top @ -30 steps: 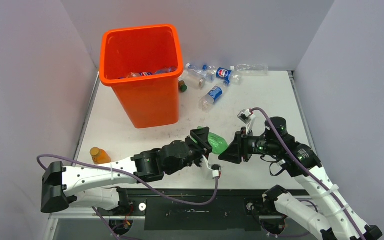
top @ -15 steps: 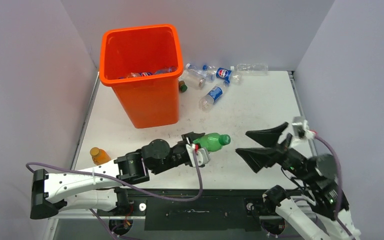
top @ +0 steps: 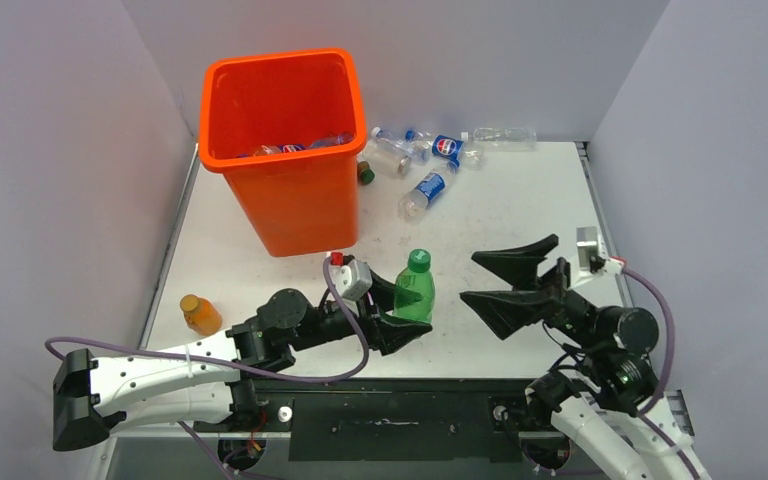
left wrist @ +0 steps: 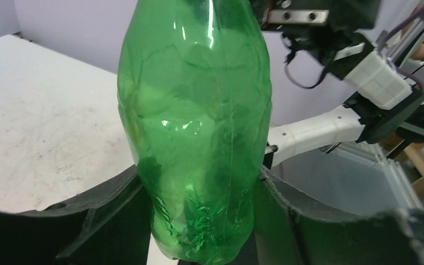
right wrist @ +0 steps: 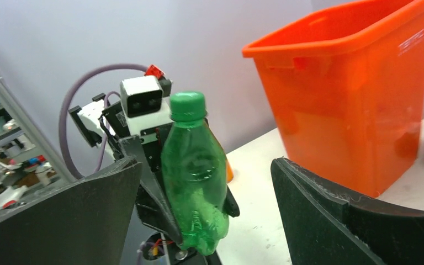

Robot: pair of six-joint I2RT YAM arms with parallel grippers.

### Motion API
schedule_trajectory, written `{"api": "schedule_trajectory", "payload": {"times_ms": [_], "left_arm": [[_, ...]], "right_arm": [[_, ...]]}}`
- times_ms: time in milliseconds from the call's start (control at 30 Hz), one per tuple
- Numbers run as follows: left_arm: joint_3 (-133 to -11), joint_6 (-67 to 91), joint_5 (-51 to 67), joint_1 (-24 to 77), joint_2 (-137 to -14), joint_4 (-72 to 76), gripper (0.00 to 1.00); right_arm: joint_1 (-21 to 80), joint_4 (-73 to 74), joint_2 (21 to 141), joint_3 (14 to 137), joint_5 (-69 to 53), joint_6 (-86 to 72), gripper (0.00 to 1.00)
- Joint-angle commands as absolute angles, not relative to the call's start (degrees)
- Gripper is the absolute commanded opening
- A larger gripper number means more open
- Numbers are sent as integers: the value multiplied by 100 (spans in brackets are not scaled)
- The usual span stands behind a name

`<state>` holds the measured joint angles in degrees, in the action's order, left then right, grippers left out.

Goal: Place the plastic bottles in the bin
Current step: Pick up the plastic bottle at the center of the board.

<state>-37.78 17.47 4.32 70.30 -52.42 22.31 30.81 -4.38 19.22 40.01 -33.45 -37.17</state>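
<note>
Low centre of the overhead frame, the left arm point(top: 210, 355) stretches rightward, left gripper point(top: 400, 315) clamping an upright green bottle point(top: 415, 290) near its base; right gripper point(top: 470, 277) gapes empty beside it. Only overhead shows bottles point(top: 300, 148) inside the orange bin point(top: 295, 205), upper left.

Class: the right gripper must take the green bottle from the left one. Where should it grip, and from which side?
Probably the upper body below the cap, from the robot's right: the green bottle stands upright, the left gripper clamps its lower part, and the open right gripper faces it.
</note>
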Motion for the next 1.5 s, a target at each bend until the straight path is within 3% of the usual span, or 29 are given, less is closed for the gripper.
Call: {"api": "schedule_trajectory", "payload": {"times_ms": [0,333,600,667,767,833,967,1100,1167,1267,1300,1367,1467], "left_arm": [[-4072,2372,670,7000,-5218,3099,18],[-4389,2146,147,6996,-5521,3019,17],[-4771,1945,169,6996,-5755,2835,17],[-4817,1949,188,6995,-5797,2830,17],[-4838,1958,265,6996,-5821,2810,17],[-4815,1968,288,6996,-5806,2768,17],[-4709,1969,251,6996,-5704,2717,20],[-4658,1982,329,6996,-5673,2738,22],[-4637,1971,366,6996,-5671,2755,34],[-4543,1929,366,7005,-5589,2846,88],[-4463,1911,319,7011,-5515,2891,98],[-4267,1863,127,7012,-5282,3049,96],[-4075,1664,-307,7005,-4744,3030,96]], "right_arm": [[3106,-1911,2557,3854,-3902,-4447,90],[3191,-2732,3347,3721,-4222,-4910,96],[3934,-1989,3690,3899,-3746,-4199,98],[4228,-1888,3752,3902,-3469,-4015,88],[4504,-1923,3785,3824,-3114,-3918,65],[4585,-2074,3764,3747,-2971,-3919,62],[4637,-2505,3700,3587,-2862,-4044,73],[4671,-2603,3718,3522,-2682,-4058,45],[4701,-2697,3765,3488,-2726,-4084,34],[4735,-2668,3721,3494,-2715,-3985,18],[4730,-2538,3673,3527,-2672,-3892,11],[4734,-2002,3525,3707,-2567,-3620,6],[4738,-1081,3368,3998,-2505,-3003,5]]}}
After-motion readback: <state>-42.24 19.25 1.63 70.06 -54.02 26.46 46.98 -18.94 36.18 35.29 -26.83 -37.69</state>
